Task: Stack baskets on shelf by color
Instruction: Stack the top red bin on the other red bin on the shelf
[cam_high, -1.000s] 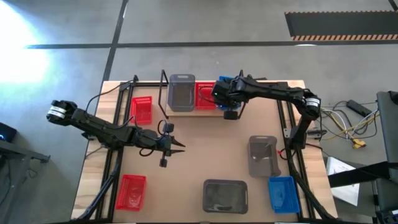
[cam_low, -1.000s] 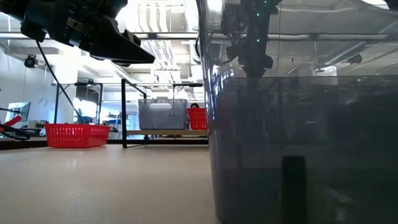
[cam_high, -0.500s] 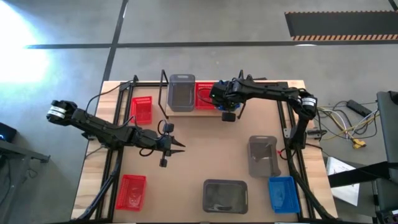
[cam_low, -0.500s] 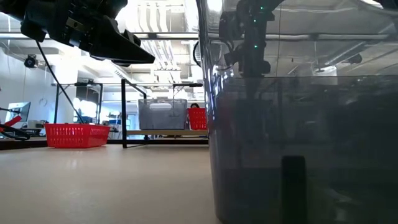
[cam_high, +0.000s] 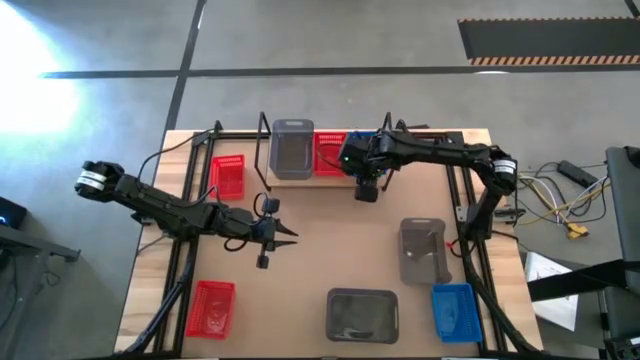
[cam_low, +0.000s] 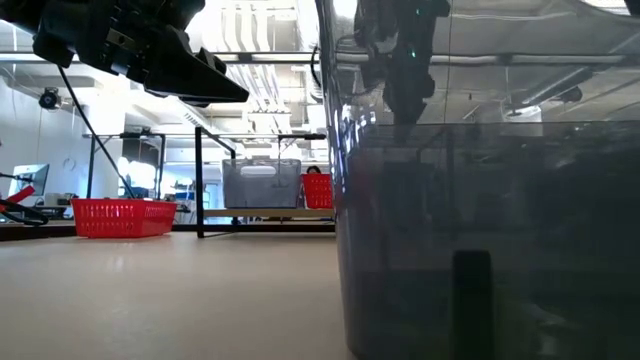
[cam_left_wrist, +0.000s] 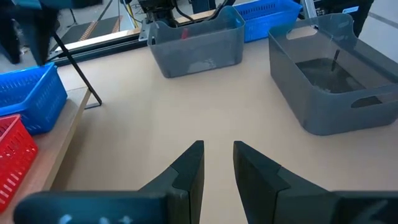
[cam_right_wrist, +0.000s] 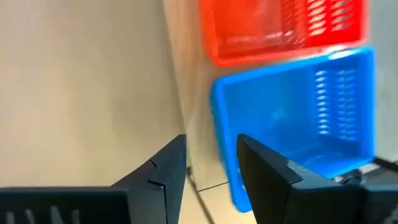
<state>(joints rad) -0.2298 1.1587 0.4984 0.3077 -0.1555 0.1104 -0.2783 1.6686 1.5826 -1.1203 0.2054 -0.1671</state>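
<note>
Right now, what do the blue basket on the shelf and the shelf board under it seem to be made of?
The blue basket looks like moulded plastic with a glossy finish: rows of slots in its wall and a sheen on its floor. The shelf board looks like light, matt wood, pale and uniform, though laminate cannot be ruled out.

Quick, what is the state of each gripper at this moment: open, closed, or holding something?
Left gripper: fingers slightly apart, holding nothing, above the table's middle.
Right gripper: open, holding nothing, at the near rim of the blue basket on the shelf.
</note>
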